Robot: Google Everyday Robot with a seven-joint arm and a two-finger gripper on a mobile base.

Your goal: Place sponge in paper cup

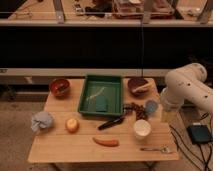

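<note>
A white paper cup stands upright on the right part of the wooden table. A teal sponge lies in the front of the green tray at the table's middle back. My white arm hangs over the table's right edge. The gripper points down below it, beside the table's right side. It is to the right of the cup and well apart from the sponge. Nothing shows in it.
A red bowl stands back left and a brown bowl back right. A light blue object and dark berries lie near the cup. A black utensil, an orange fruit, a carrot, a fork and a crumpled cloth lie in front.
</note>
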